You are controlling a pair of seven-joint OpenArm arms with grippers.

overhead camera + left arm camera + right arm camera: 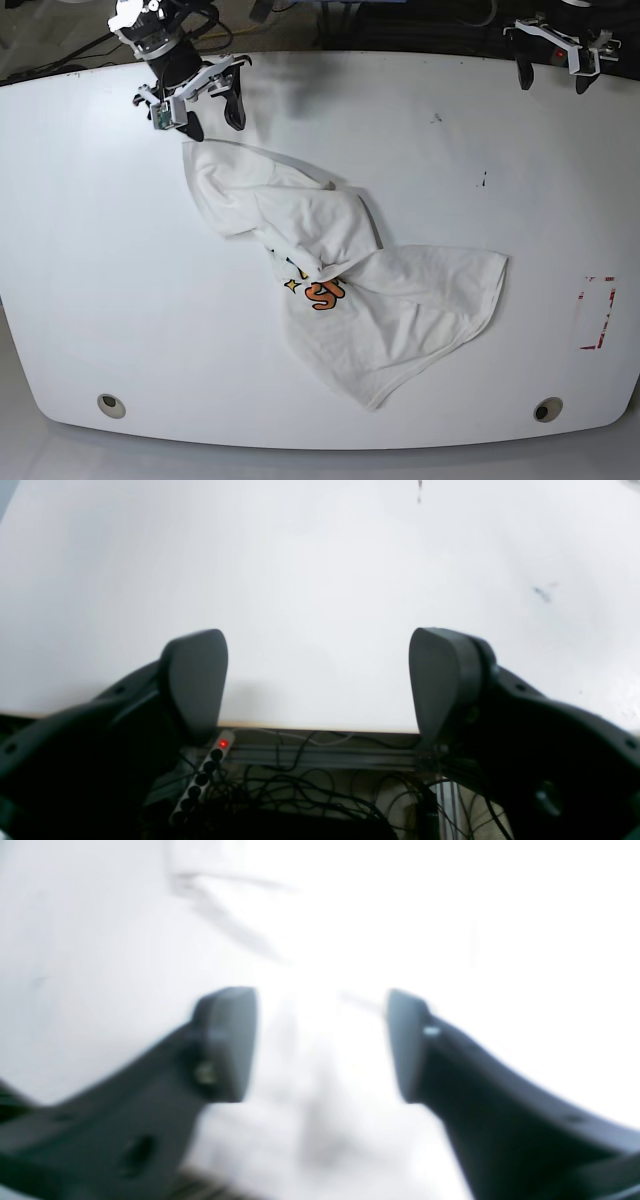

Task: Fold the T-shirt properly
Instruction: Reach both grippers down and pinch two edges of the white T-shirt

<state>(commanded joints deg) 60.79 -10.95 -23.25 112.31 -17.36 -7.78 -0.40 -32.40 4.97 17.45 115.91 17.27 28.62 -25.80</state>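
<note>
While both pincers stand wide apart with nothing gripped, the white T-shirt (350, 335) lies rumpled on the bench (130, 285).
Only the left wrist view shows, below the near edge, a power strip (202, 780) with a red light and tangled cables (300, 792); the left pincer (554, 84) hovers by that edge. The right pincer (215, 122) is at the shirt's near end, contact unclear; its wrist view is blurred white cloth. Only the base view shows the orange print and the shirt's far point, with bench surface between cloth and the left, right and far edges, and two round grommets (111, 406) near the far corners.
</note>
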